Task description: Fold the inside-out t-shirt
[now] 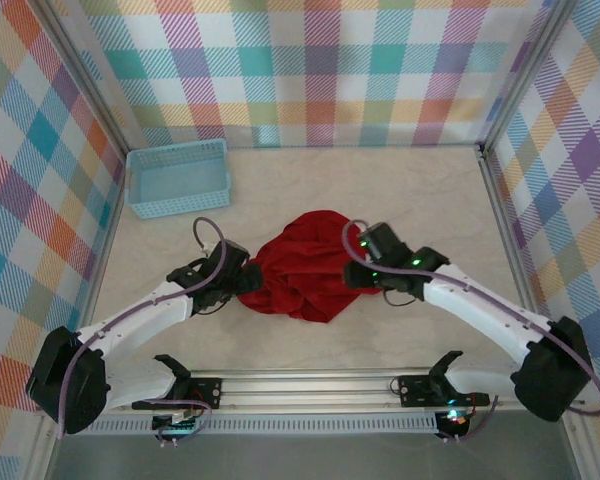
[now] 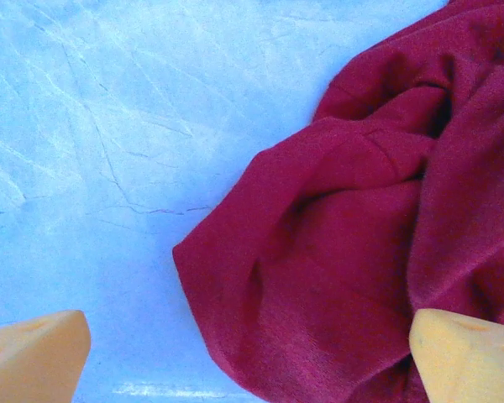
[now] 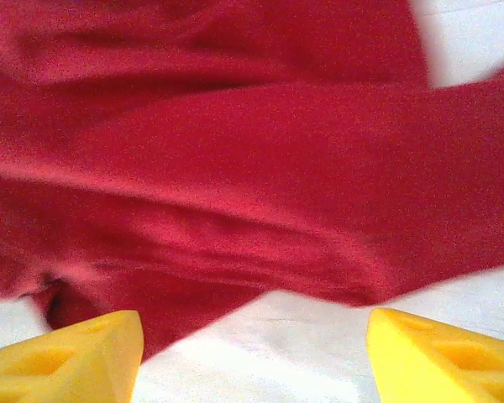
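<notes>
The inside-out t-shirt (image 1: 305,265) lies as a crumpled red heap in the middle of the table, with no label showing. My left gripper (image 1: 244,283) sits at the heap's left edge and is open. In the left wrist view its orange fingers (image 2: 34,357) stand far apart, and folds of red cloth (image 2: 353,252) reach between them from the right. My right gripper (image 1: 356,272) is at the heap's right edge, also open. Its yellow fingers (image 3: 67,357) stand wide over bare table, with the shirt's hem (image 3: 260,210) just ahead of them.
A light-blue basket (image 1: 178,177) stands at the back left of the table. Plaid walls close in the left, back and right sides. A metal rail (image 1: 310,385) with the arm bases runs along the near edge.
</notes>
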Robot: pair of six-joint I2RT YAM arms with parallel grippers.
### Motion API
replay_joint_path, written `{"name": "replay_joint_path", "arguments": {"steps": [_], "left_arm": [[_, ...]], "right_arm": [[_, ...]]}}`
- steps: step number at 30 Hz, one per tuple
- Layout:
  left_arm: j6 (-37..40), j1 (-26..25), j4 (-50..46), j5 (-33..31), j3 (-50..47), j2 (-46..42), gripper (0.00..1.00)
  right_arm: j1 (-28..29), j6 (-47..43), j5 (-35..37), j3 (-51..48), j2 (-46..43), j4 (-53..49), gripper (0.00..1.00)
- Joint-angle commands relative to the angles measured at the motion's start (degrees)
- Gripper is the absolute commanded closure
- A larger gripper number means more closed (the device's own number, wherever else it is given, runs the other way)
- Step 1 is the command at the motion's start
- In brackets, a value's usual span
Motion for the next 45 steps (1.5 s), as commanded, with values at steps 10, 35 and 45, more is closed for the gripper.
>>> {"name": "replay_joint_path", "arguments": {"steps": [10,35,45], "left_arm": [[0.42,8.77,13.66,16.99,-1.45,10.03,0.22],[7.52,17.08,-1.03,10.84,16.49,-8.35,1.0],[1.89,-0.79,13.04,18.93,4.05,-12.44,0.96]], "right_arm": [[16.22,2.72,-9.49,11.27,24.25,16.03,0.24],[-1.78,-5.78,-1.73,18.93,2.38,0.16,1.0],[-9.06,-3.96,-3.3,9.68,-3.55,0.9,1.0]]}}
